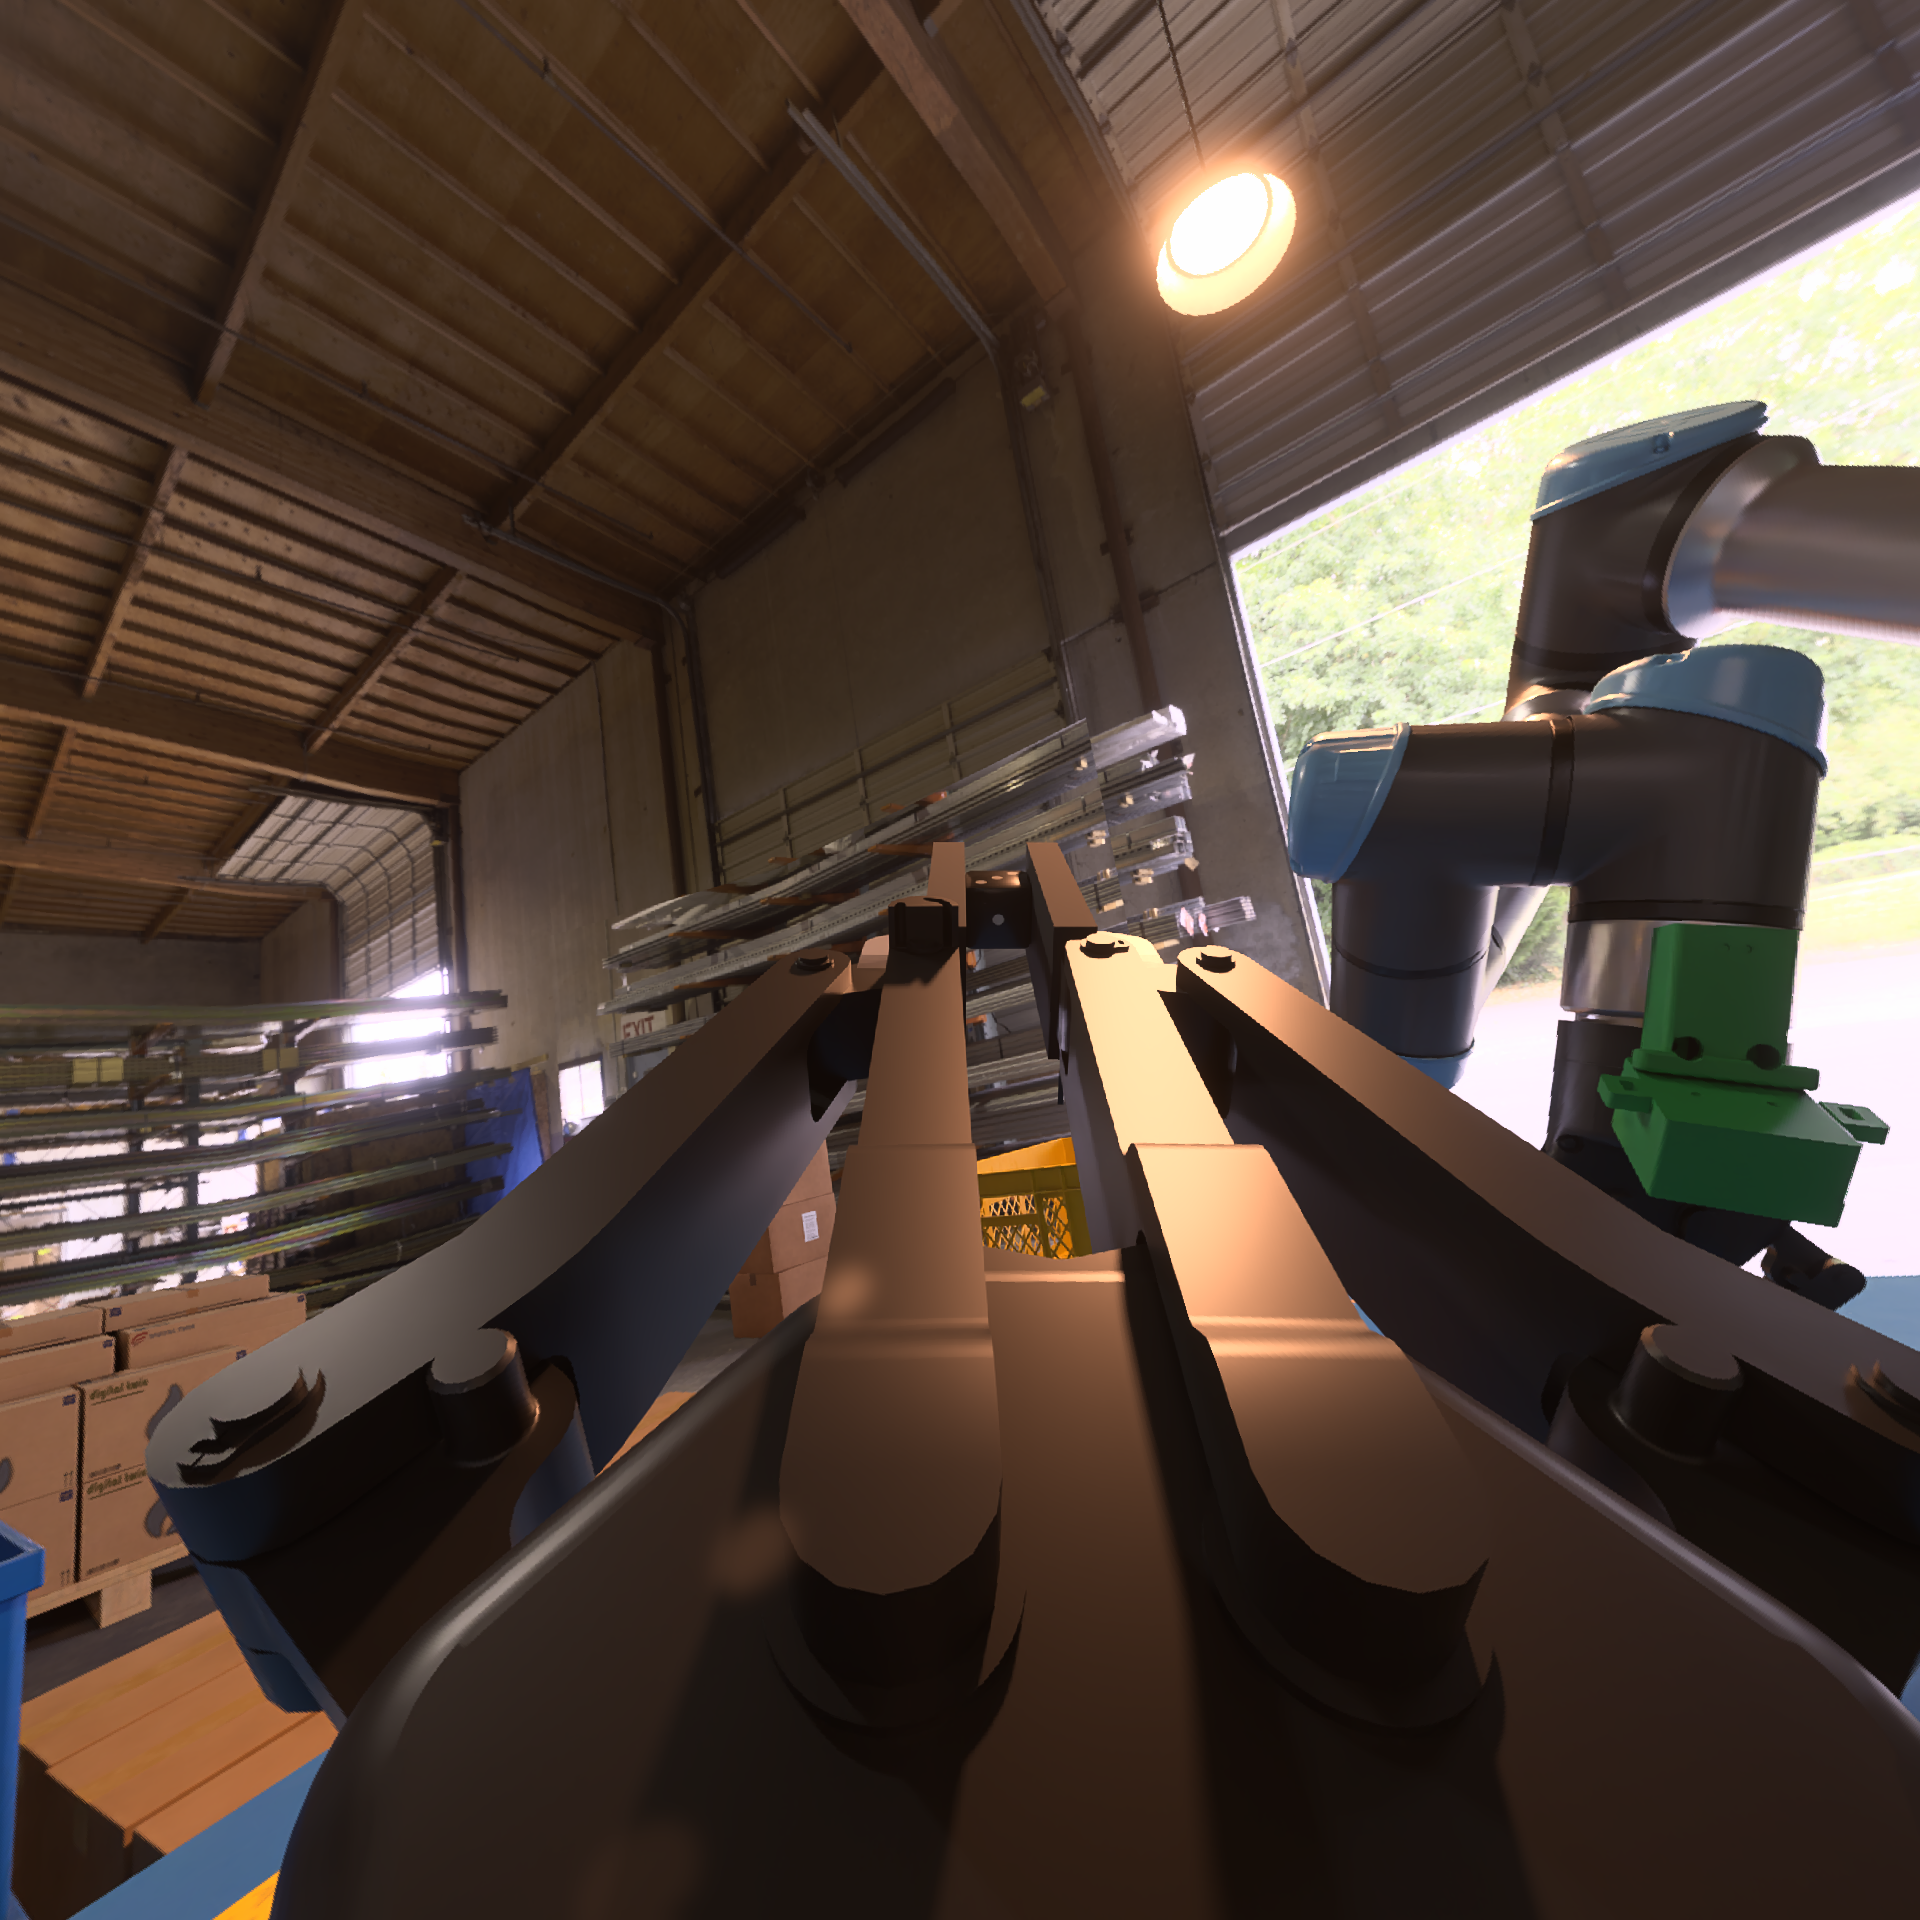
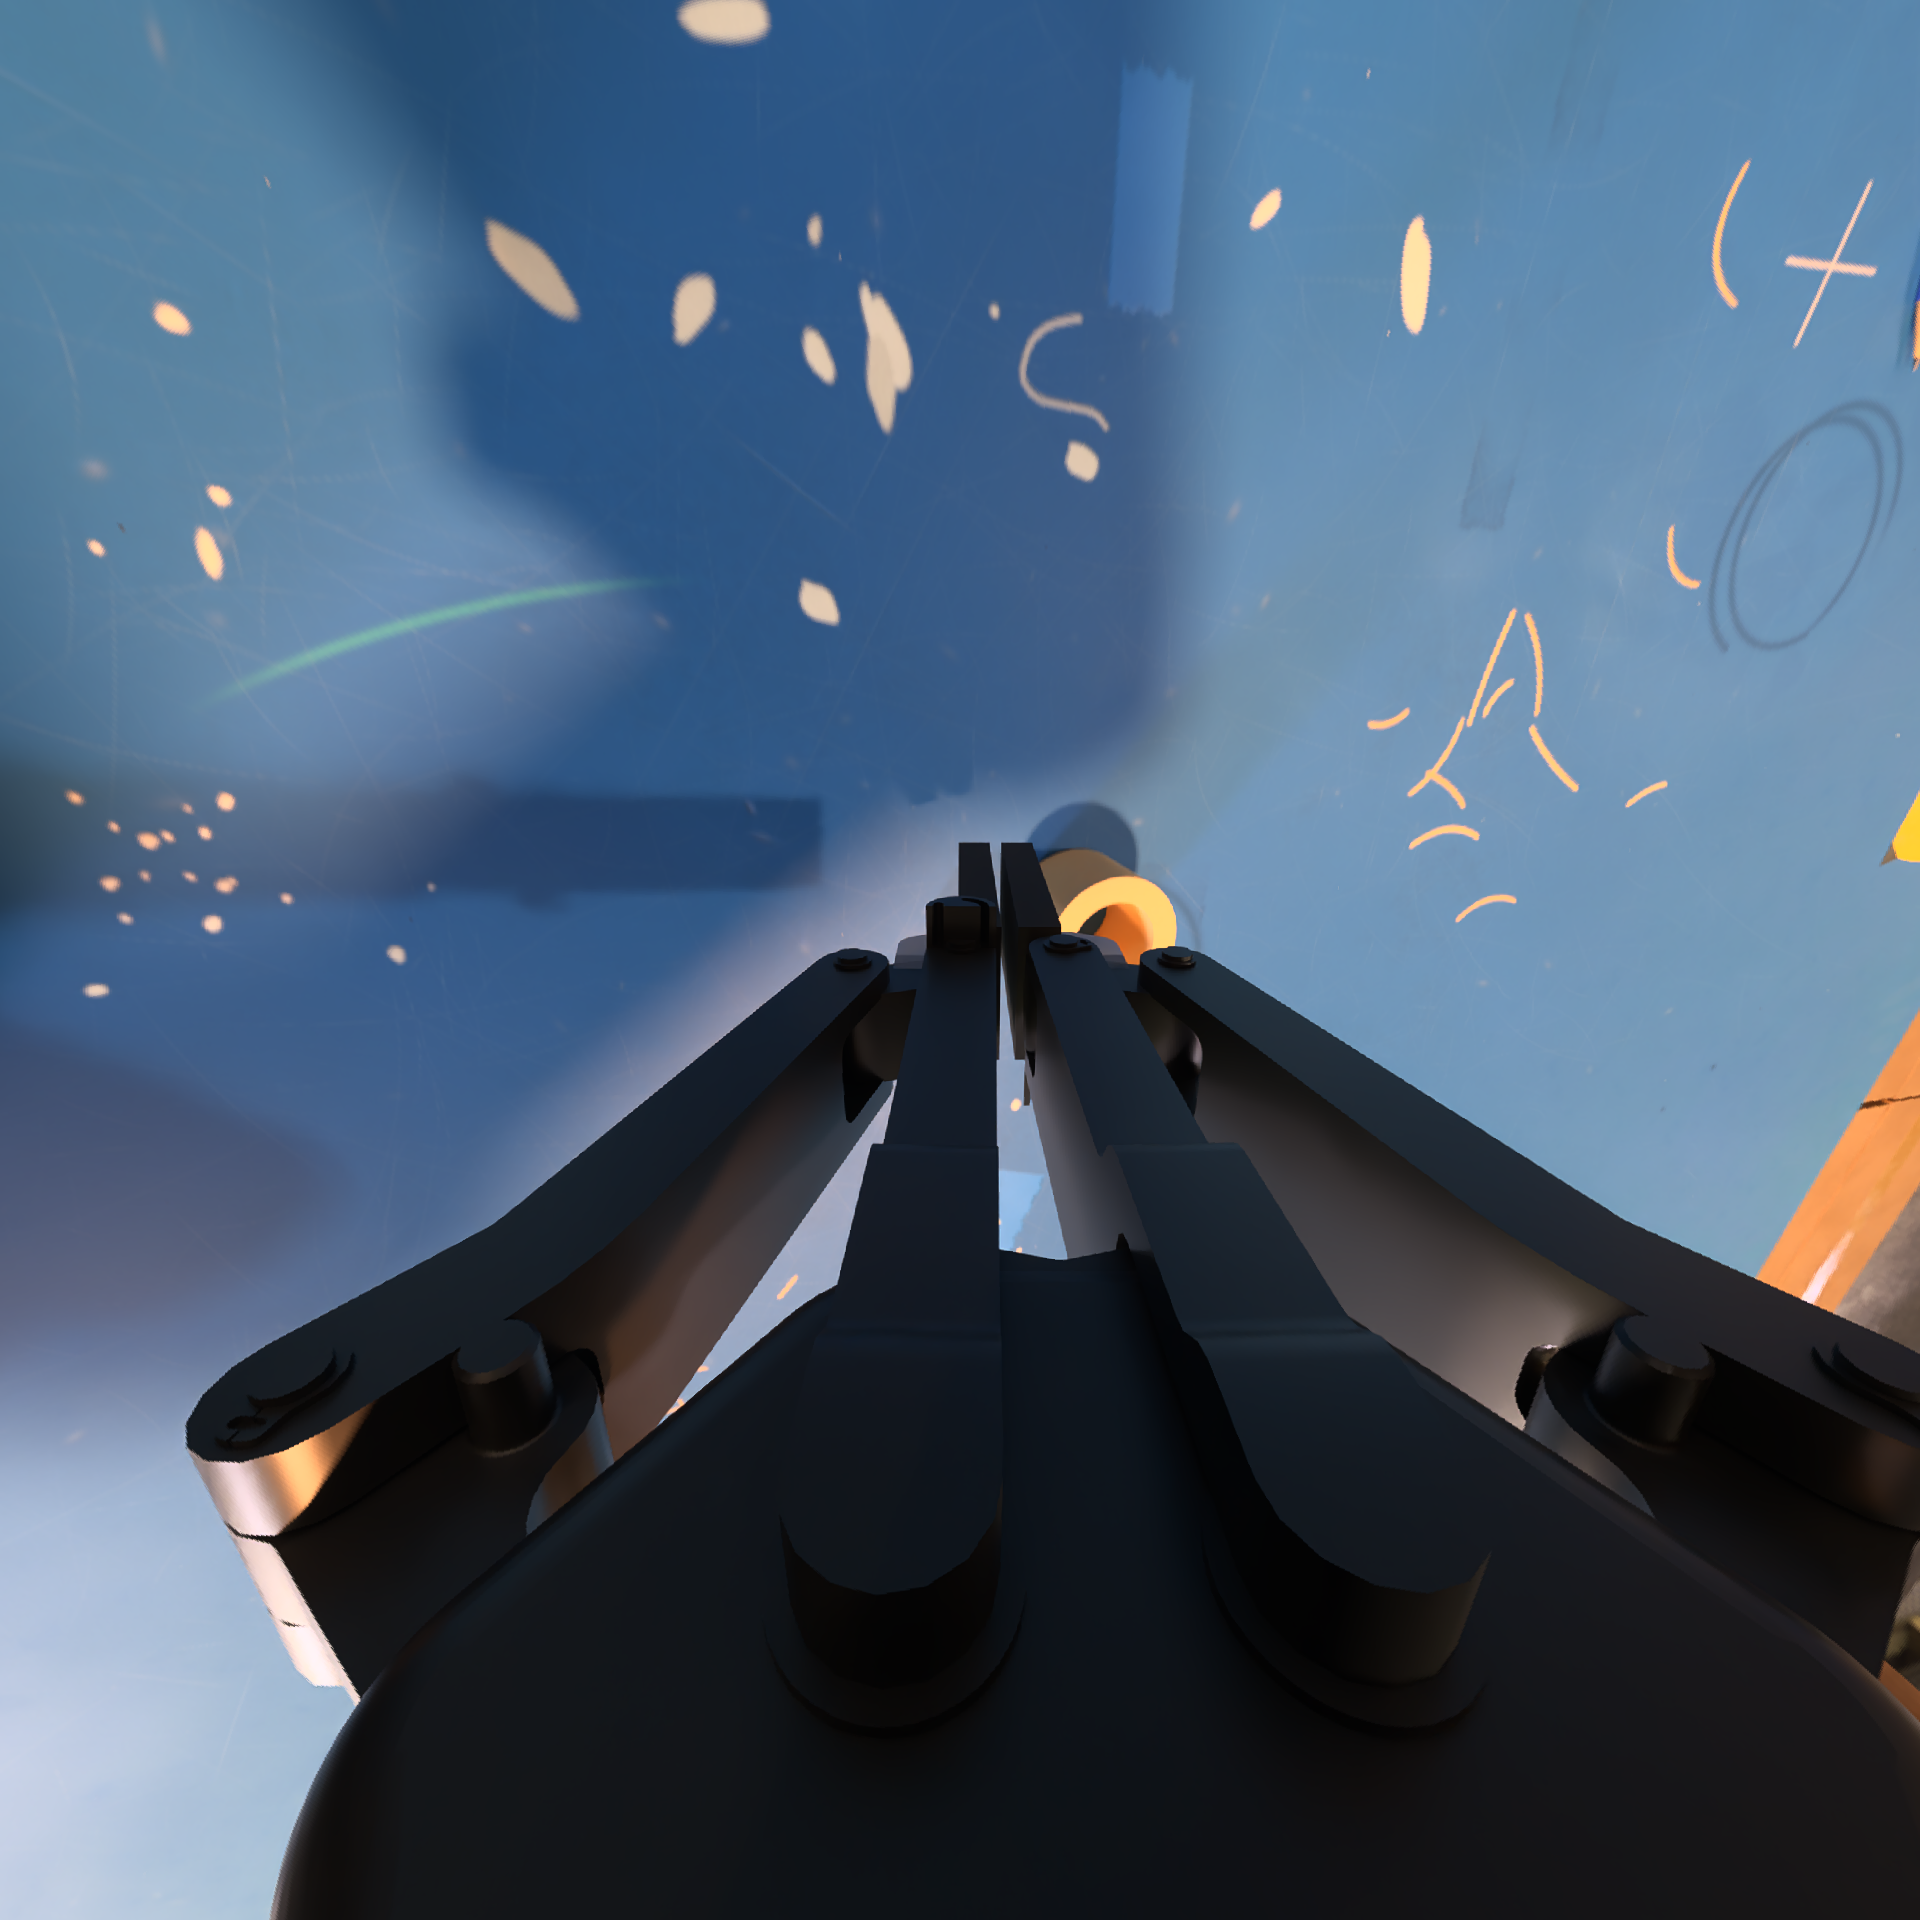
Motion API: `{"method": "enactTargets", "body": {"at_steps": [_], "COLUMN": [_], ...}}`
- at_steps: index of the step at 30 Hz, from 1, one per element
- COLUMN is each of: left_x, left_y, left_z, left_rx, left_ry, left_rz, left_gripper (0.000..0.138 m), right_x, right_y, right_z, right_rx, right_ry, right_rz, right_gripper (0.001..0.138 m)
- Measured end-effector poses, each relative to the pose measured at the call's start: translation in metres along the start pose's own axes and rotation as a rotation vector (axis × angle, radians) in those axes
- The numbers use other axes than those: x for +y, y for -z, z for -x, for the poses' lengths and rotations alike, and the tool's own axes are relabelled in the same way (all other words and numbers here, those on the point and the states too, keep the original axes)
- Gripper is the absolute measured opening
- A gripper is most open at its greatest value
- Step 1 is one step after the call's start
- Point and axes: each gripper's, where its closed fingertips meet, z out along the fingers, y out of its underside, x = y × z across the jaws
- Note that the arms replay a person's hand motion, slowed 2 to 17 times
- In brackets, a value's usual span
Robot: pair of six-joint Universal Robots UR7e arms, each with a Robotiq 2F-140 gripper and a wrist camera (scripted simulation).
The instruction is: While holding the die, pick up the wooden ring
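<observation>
In the left wrist view my left gripper [image 1: 995, 883] points up and away from the table, shut on a small dark die [image 1: 995, 920] held between its fingertips. In the right wrist view my right gripper [image 2: 995, 883] points down at the blue scratched tabletop [image 2: 1455, 1039]. Its jaws stand almost together, with only a thin slit and nothing between them. The wooden ring [image 2: 1127, 902], light orange with its hole visible, lies just outside the right finger [image 2: 1023, 894], which hides its left part. The ring's shadow falls on the table just beyond it.
The other arm [image 1: 1558, 790] with a green wrist mount [image 1: 1745, 1101] stands close on the right of the left wrist view. Behind are metal racks, cardboard boxes [image 1: 125, 1455] and a yellow crate [image 1: 1029, 1195]. The table's orange edge [image 2: 1849, 1195] runs at the right.
</observation>
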Motion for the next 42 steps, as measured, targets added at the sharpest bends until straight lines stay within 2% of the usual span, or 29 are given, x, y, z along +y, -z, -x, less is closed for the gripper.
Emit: {"method": "enactTargets", "body": {"at_steps": [25,34,42], "left_x": [0.014,0.018,0.023], "left_y": [-0.006,-0.007,-0.009], "left_z": [-0.002,-0.003,-0.004], "left_rx": [0.004,0.006,0.007], "left_ry": [-0.004,-0.004,-0.006], "left_rz": [0.04,0.053,0.066], "left_gripper": [0.016,0.016,0.016], "right_x": [0.083,0.096,0.102], "right_y": [-0.003,-0.01,-0.017], "right_z": [-0.018,-0.02,-0.022], "right_rx": [0.03,0.012,0.023], "right_ry": [0.09,0.07,0.003], "right_rz": [0.159,0.165,0.15], "right_gripper": [0.003,0.008,0.015]}}
